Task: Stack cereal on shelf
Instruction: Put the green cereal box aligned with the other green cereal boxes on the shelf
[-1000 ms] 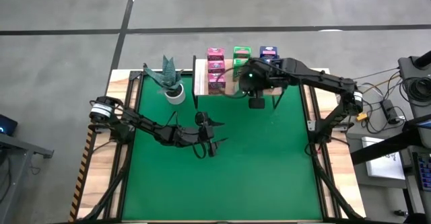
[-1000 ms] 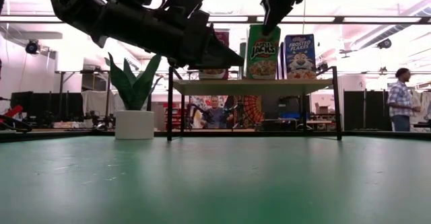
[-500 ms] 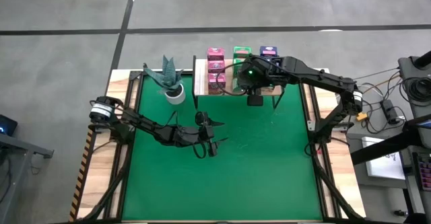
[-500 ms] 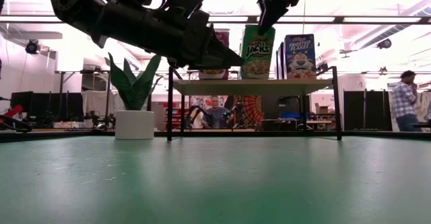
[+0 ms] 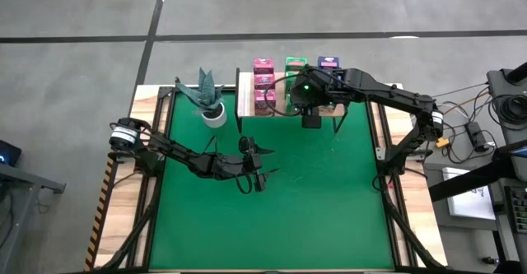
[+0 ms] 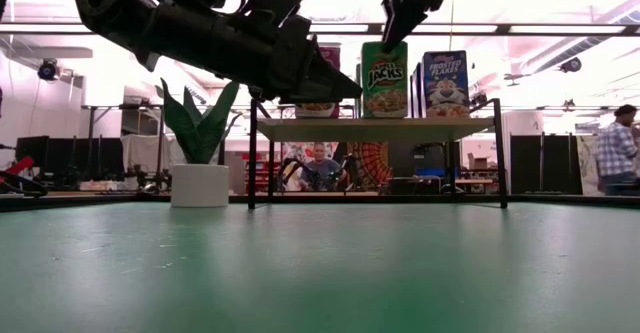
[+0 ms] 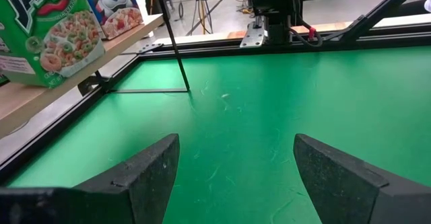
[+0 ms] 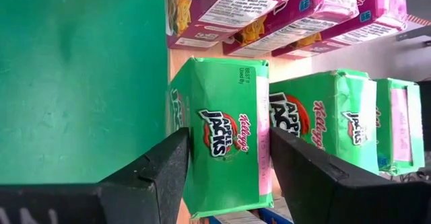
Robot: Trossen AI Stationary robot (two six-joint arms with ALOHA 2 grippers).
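Right wrist view showed what the high view hid: the right gripper (image 8: 222,177) sat over the front green box (image 8: 222,143), fingers (image 8: 151,177) spread to either side of it, released, with two more green boxes behind and pink boxes (image 8: 283,9) beside, all on the shelf (image 5: 284,101). Low view showed that box upright under the fingers. Left gripper (image 5: 255,175) hovered mid-table (image 5: 329,208), arm stretched low, fingers wide apart, empty.
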